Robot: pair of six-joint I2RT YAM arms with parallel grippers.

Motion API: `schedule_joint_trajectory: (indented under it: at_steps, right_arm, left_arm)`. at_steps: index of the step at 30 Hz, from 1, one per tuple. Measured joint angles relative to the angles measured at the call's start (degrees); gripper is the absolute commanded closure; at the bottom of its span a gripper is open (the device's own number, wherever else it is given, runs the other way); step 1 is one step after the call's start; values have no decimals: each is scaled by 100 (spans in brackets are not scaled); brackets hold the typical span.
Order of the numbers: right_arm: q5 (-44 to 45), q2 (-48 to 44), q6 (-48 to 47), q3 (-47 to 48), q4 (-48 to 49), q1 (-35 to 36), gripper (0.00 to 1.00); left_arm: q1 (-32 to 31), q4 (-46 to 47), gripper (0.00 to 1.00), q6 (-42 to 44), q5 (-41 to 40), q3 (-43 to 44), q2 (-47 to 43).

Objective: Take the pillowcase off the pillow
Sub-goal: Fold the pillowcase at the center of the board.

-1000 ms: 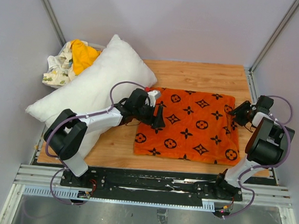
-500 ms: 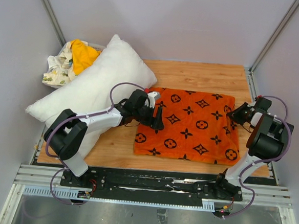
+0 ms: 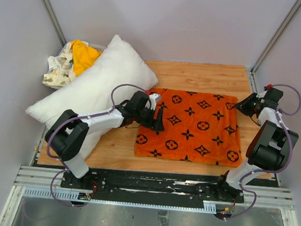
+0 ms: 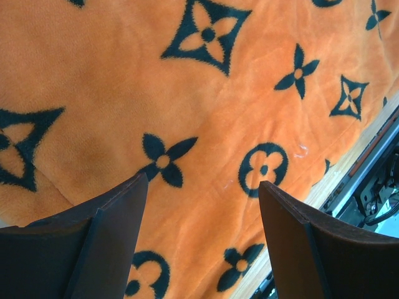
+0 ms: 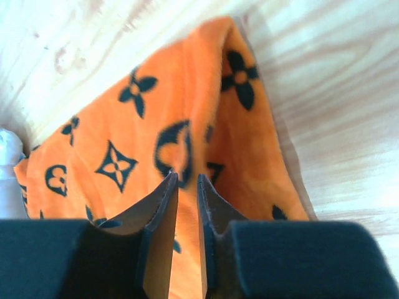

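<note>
the pillowcase (image 3: 191,127) lies flat on the table (image 3: 205,73); the pillow (image 3: 98,88) lies left of it, cloths (image 3: 66,60) behind the pillow.

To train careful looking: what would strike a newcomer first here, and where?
The bright-orange pillowcase with black motifs lies spread on the wooden table. The plump white pillow lies bare at its left. The left pincer stands open over the pillowcase's left side; the right pincer, nearly closed, is at its far right corner.
</note>
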Motion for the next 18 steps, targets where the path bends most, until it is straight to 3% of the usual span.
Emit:
schedule_joint_trajectory:
  at_steps: [3,5,7,10,11,18]
  right_arm:
    - [44,-146,-125,315,-142,-2,68]
    - [61,-166,-166,369,-166,-4,82]
    - [66,-144,-223,367,-236,-4,84]
    - [55,-79,-251,332,-284,-4,60]
    - [57,-48,-254,328,-295,-4,56]
    - [111,254,-273,326,-326,-4,51]
  left_arm:
    - [0,-4,23,0,2,0,39]
    - [0,-13,23,0,2,0,63]
    - [0,-17,23,0,2,0,76]
    - [0,-31,23,17,0,0,85]
    - [0,-33,23,22,0,0,87]
    - [0,-39,23,74,2,0,138]
